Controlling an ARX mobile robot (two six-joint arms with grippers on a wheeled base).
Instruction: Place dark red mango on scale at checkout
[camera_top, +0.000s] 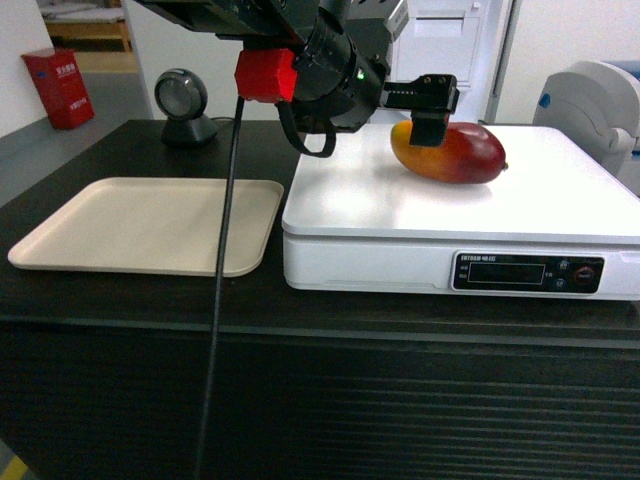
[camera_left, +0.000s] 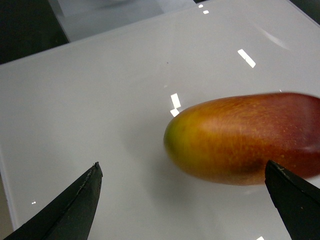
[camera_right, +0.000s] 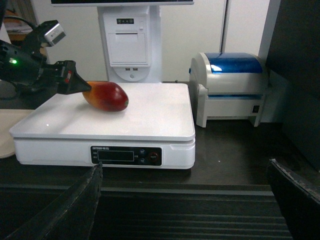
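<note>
The dark red mango (camera_top: 450, 153) lies on its side on the flat white top of the scale (camera_top: 400, 215), toward the back, with its orange-yellow end to the left in the head view and its red end to the right. The scale stands on the black checkout (camera_top: 300, 320) counter, just beside a beige tray (camera_top: 150, 225), the two nearly touching. From the head camera the left gripper (camera_top: 430, 122) reaches across from the upper left and hangs at the mango's yellow end, one black finger crossing in front of the fruit, so whether it touches cannot be told there. The left wrist view settles more: both fingertips (camera_left: 75, 205) stand wide apart, the mango lies between and ahead of them nearer the right-hand tip, and neither tip presses on its skin, so the hand is open and holds nothing. The right wrist view shows the scale's surroundings: a white and blue printer (camera_right: 232, 87) to its side and a white terminal stand (camera_right: 130, 45) behind it. It also shows the right gripper (camera_right: 185, 200) low in front of the counter's ribbed panel, its fingers spread wide and holding nothing, well apart from the scale. Only the head view takes in a round grey scanner (camera_top: 183, 105) behind the tray.
</note>
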